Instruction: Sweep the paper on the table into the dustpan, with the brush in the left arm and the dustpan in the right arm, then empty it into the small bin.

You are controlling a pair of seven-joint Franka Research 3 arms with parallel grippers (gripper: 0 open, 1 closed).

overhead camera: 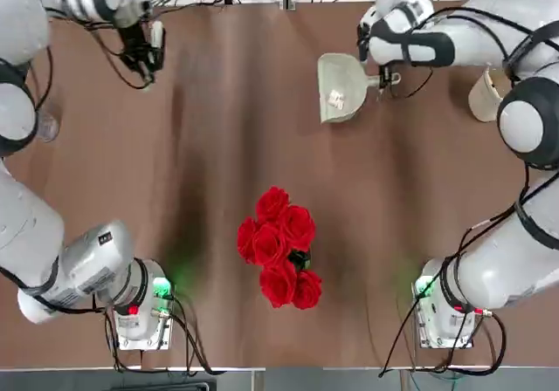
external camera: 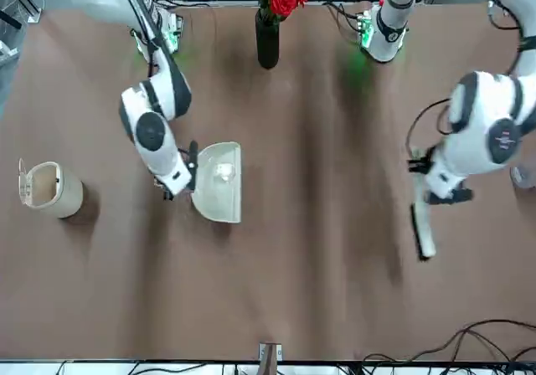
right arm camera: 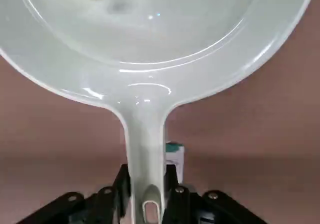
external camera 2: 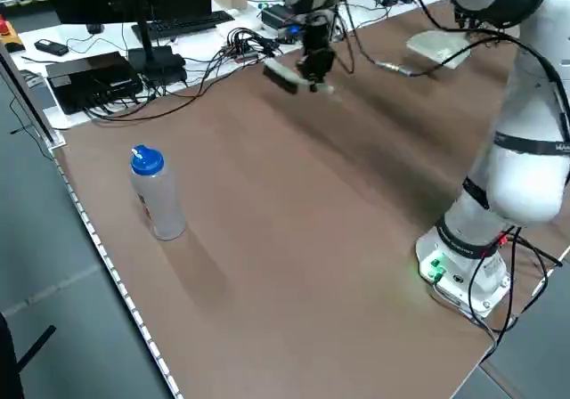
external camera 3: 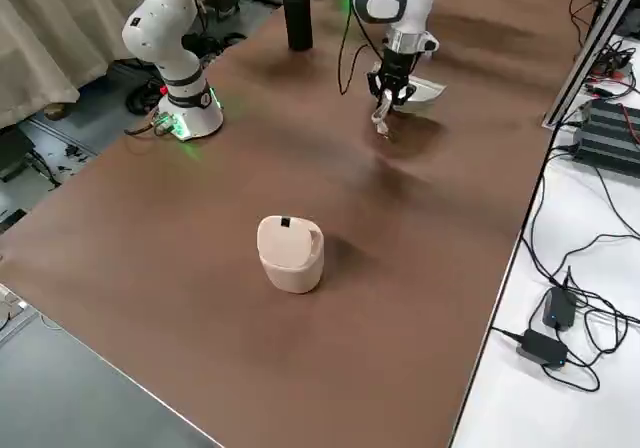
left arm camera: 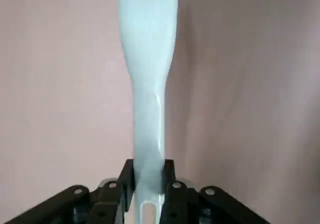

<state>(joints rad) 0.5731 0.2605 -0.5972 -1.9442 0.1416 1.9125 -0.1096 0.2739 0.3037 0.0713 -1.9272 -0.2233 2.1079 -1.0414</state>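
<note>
Dustpan [overhead camera: 341, 87] up top in the overhead shot, right gripper [overhead camera: 385, 78] clamped on its handle, bin [overhead camera: 491, 94] just beside that arm, roses [overhead camera: 279, 248] mid-table. Front view: left gripper [external camera: 435, 178] pinching the brush [external camera: 422, 220]. Left side: bottle [external camera 2: 158, 192] standing on the table [external camera 2: 294, 265].

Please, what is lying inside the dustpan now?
In the dustpan lies one small whitish lump, the paper. Its underside, and the scoop's floor beneath it, are covered.
</note>
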